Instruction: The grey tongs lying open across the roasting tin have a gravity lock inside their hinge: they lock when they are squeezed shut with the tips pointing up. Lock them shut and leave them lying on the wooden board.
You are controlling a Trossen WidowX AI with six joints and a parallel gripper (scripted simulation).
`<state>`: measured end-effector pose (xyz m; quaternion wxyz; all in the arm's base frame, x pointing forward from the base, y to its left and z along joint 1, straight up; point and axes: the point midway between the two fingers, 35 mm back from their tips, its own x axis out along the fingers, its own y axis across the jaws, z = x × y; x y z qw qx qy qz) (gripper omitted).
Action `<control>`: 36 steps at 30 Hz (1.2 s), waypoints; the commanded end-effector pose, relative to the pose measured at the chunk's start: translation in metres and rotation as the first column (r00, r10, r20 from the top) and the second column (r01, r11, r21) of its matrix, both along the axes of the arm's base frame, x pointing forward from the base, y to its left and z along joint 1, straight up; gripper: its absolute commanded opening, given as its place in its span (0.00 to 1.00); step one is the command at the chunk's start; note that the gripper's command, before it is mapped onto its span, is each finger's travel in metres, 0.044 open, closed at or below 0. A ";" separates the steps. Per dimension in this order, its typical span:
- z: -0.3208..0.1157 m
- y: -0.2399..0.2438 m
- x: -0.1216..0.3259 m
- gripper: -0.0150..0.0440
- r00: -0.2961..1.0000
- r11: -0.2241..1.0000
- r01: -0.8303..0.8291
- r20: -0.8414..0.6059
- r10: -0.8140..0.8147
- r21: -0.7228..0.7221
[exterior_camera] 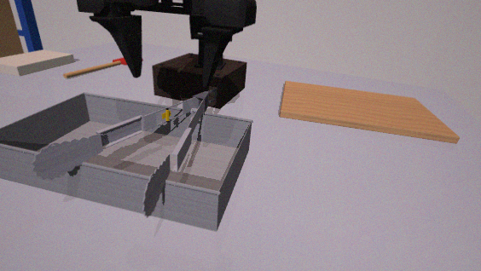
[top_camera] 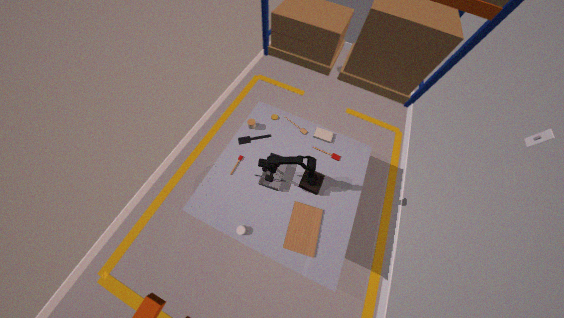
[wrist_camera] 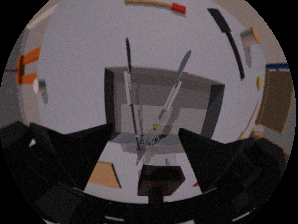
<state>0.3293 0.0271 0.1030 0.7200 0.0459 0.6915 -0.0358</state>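
The grey tongs (exterior_camera: 68, 155) (wrist_camera: 184, 64) lie spread open across the roasting tin (exterior_camera: 192, 209) (wrist_camera: 215, 105). Their hinge end is at the tin's rim on the arm-base side, and their scalloped tips reach past the opposite rim. A small yellow part (exterior_camera: 167, 115) (wrist_camera: 155, 127) shows between the arms near the hinge. My gripper (exterior_camera: 170, 82) (wrist_camera: 146, 129) is wide open and empty, pointing down above the hinge end. In the exterior view one fingertip overlaps the hinge; contact cannot be told. The wooden board (top_camera: 304, 230) (exterior_camera: 350, 108) (wrist_camera: 105, 175) lies flat beside the arm base, with nothing on it.
The dark arm base (top_camera: 311, 183) (wrist_camera: 160, 180) stands just beyond the tin's hinge-side rim. A white cylinder (top_camera: 241, 230) (wrist_camera: 39, 86) stands off to one side. A black spatula (top_camera: 245, 140) (wrist_camera: 219, 20), a pale block (top_camera: 324, 134) (exterior_camera: 43, 60) and red-headed tools (top_camera: 336, 157) (wrist_camera: 178, 8) lie around.
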 end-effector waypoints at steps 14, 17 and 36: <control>-0.004 0.000 0.001 1.00 0.997 0.997 0.071 -0.002 -0.071 -0.003; -0.009 0.000 0.002 1.00 0.997 0.997 0.071 -0.002 -0.071 -0.003; -0.040 0.000 0.006 1.00 0.997 0.997 0.071 -0.002 -0.071 -0.003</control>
